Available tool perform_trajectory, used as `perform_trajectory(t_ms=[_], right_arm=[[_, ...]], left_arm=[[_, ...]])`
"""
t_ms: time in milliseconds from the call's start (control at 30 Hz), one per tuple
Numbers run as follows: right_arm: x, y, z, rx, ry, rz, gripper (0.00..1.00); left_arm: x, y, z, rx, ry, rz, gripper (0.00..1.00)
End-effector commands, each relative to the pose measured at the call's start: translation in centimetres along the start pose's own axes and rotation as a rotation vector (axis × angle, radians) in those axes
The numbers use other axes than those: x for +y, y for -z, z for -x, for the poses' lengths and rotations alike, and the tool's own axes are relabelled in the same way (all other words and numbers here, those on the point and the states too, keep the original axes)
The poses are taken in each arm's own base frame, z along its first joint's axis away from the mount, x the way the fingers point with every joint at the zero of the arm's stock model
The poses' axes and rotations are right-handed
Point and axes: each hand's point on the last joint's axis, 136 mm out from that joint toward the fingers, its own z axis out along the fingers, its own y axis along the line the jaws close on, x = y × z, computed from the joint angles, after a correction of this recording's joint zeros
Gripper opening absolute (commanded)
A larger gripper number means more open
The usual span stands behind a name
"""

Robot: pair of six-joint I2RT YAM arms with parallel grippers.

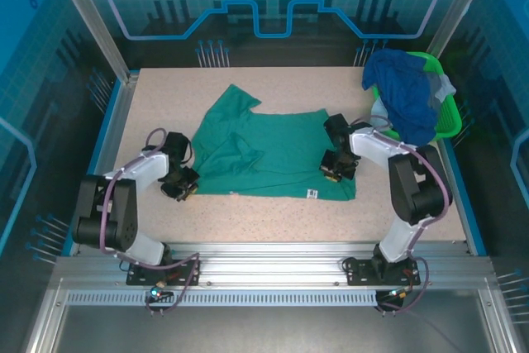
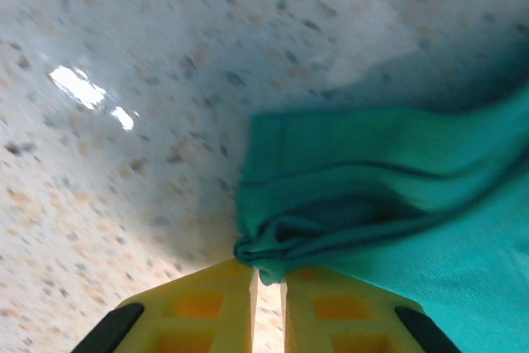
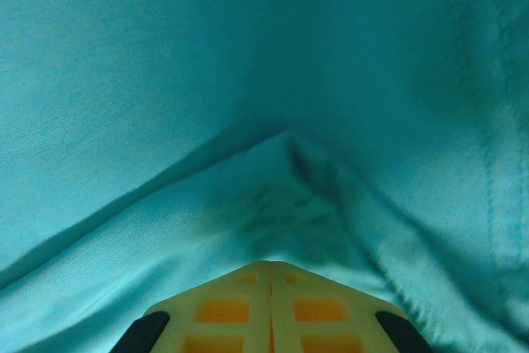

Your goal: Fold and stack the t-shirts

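1. Jaws: the left gripper [image 2: 266, 274] is almost clenched, nipping a bunched corner of the green t-shirt [image 1: 264, 155] at its very tips. The right gripper [image 3: 270, 266] is pressed flat together, and cloth puckers toward its tips, so it appears to pinch a thin fold.
2. The green t-shirt lies spread on the table [image 1: 289, 221]. The left gripper is at its near-left edge and the right gripper is on its right part, above the white tag [image 1: 312, 194]. The other t-shirts [image 1: 409, 93] are heaped in the basket [image 1: 449, 117] at far right.
3. Risk: the left hold is shallow. A quick lift could let the bunch slide out, dropping that side.
4. Risk: the right pinch may catch the top layer only, so the layers would part and crease.
5. Risk: uneven pull between the arms would drag the shirt or fold in the middle wrinkles.
6. Risk: the right arm works near the basket and could snag the overhanging cloth.
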Motion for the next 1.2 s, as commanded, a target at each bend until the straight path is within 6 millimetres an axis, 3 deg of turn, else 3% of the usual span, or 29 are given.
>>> perform_trajectory(t_ms=[0,200,367,500,600,733,833,967,1167], right_arm=[[-1.6,-0.4,0.1,0.04,-0.007,-0.075,0.07],[-2.4,-1.1,0.2,0.069,-0.014,-0.115,0.07],[-1.4,1.2,0.6,-0.003,0.027,-0.093,0.08],[0.3,4.1,0.9,-0.101,0.059,-0.044,0.09],[2.6,4.9,1.1,-0.133,0.087,0.025,0.12],[5.3,3.3,1.6,-0.081,0.089,0.108,0.14],[6.3,2.0,2.4,-0.066,0.095,0.114,0.15],[6.6,0.1,2.4,-0.012,0.093,0.081,0.15],[4.8,-2.6,0.3,0.081,0.079,0.008,0.16]], left_arm=[[2.2,0.1,1.7,-0.072,-0.053,0.098,0.17],[2.5,1.0,2.2,-0.094,-0.044,0.09,0.18],[1.0,3.8,1.7,-0.113,0.005,0.002,0.24],[-3.0,7.2,1.0,-0.156,0.017,-0.127,0.27],[-7.8,7.7,0.5,-0.119,0.019,-0.243,0.3],[-13.0,5.6,0.7,-0.041,0.027,-0.306,0.29],[-14.9,3.4,1.0,-0.001,0.035,-0.304,0.29],[-14.4,1.0,0.9,0.025,0.048,-0.256,0.29],[-8.5,-1.5,-0.2,0.001,0.049,-0.103,0.29]])
